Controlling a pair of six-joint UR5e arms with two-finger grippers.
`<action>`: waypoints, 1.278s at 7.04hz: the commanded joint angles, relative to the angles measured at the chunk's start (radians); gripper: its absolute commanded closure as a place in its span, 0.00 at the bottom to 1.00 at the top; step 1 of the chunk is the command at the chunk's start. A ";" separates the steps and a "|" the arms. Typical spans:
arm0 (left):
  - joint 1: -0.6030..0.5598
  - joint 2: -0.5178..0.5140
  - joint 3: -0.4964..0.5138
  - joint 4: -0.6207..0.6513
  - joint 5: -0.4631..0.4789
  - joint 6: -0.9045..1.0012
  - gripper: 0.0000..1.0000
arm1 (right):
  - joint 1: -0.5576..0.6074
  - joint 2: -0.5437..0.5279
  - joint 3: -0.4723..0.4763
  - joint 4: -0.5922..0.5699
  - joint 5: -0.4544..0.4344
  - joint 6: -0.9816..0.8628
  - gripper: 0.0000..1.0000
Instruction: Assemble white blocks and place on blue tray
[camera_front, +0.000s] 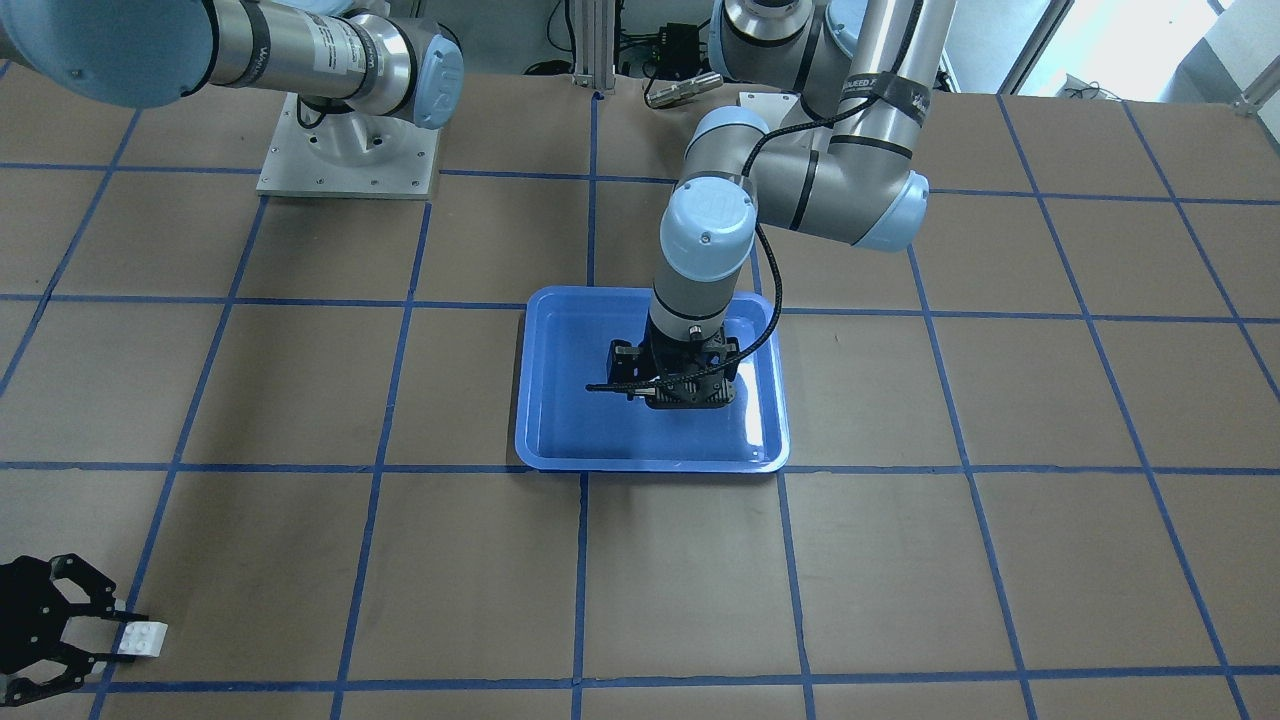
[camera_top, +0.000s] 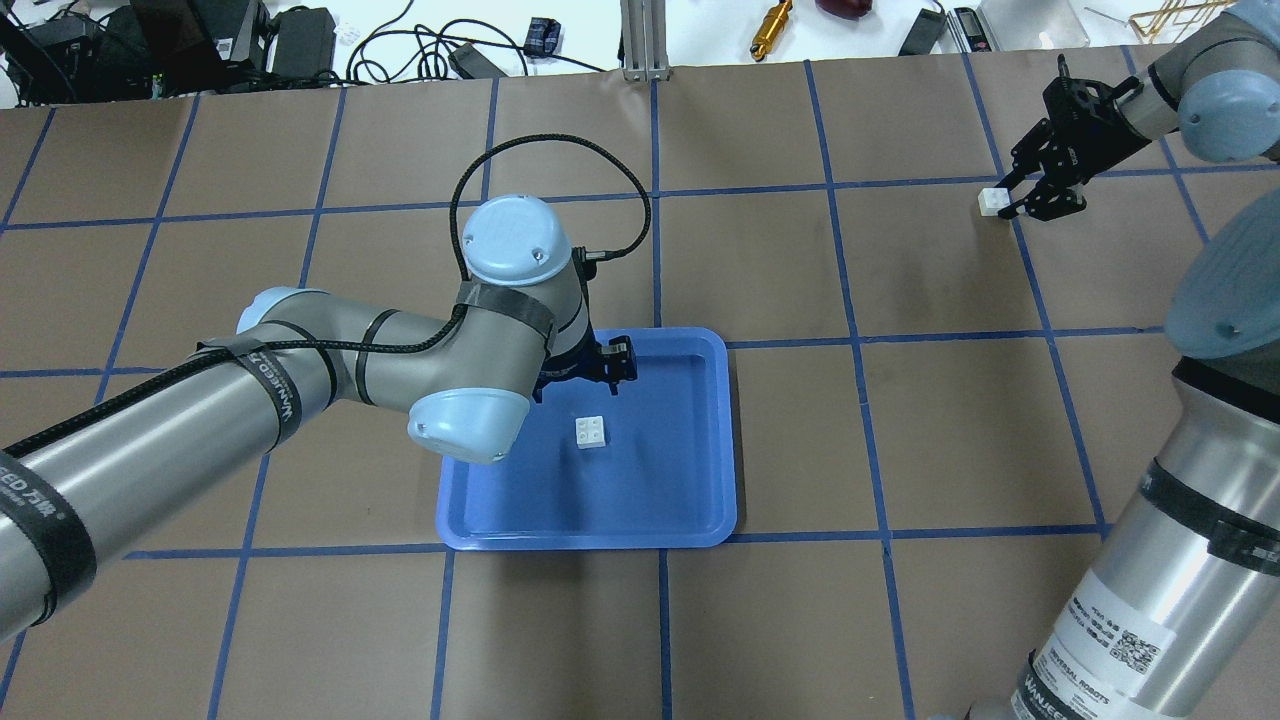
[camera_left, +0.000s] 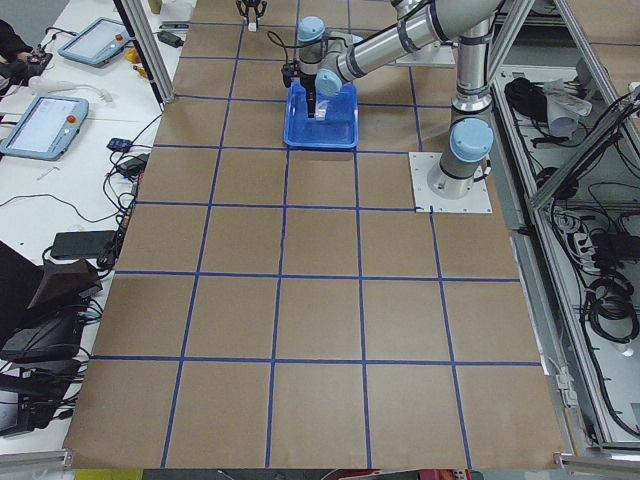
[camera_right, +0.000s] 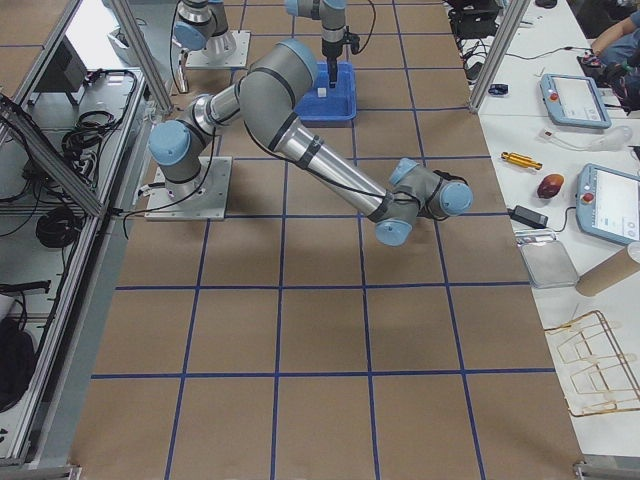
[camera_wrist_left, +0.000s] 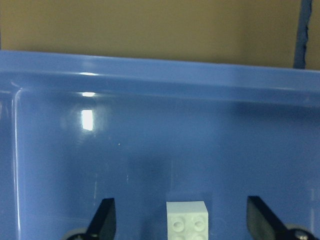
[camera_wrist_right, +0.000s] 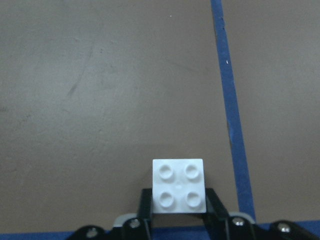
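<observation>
1. The surface (camera_top: 760, 620), brown with a blue taped grid, carries the blue tray (camera_top: 680, 480) near its middle.
2. The left arm (camera_top: 350, 370) reaches over the blue tray. The right arm (camera_top: 1180, 560) stretches well away from the tray, to the robot's right and towards the far edge.
3. The left jaws hang above the tray floor, spread wide and gripping nothing. The right jaws are closed on a white block.
4. One white block, the tray block (camera_top: 591, 432), sits studs-up on the tray floor between the spread left jaws and clear of both.
5. The held block (camera_wrist_right: 179, 186) is pinched studs-up in the right jaws, low over the surface. I cannot tell whether it touches.
6. Judgement: the step in hand is fetching the second block, and nothing is joined yet. The next move calls for the left arm to clear the tray, then squaring the held block over the tray block's four studs and pressing straight down.
</observation>
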 joint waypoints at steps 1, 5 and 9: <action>0.045 0.010 -0.036 -0.010 -0.037 0.092 0.08 | 0.018 -0.019 -0.049 0.080 0.010 0.000 1.00; 0.067 0.027 -0.072 -0.010 -0.054 0.114 0.40 | 0.159 -0.171 -0.012 0.253 0.011 0.104 1.00; 0.099 0.023 -0.082 -0.017 -0.129 0.122 1.00 | 0.296 -0.257 0.114 0.177 0.101 0.294 1.00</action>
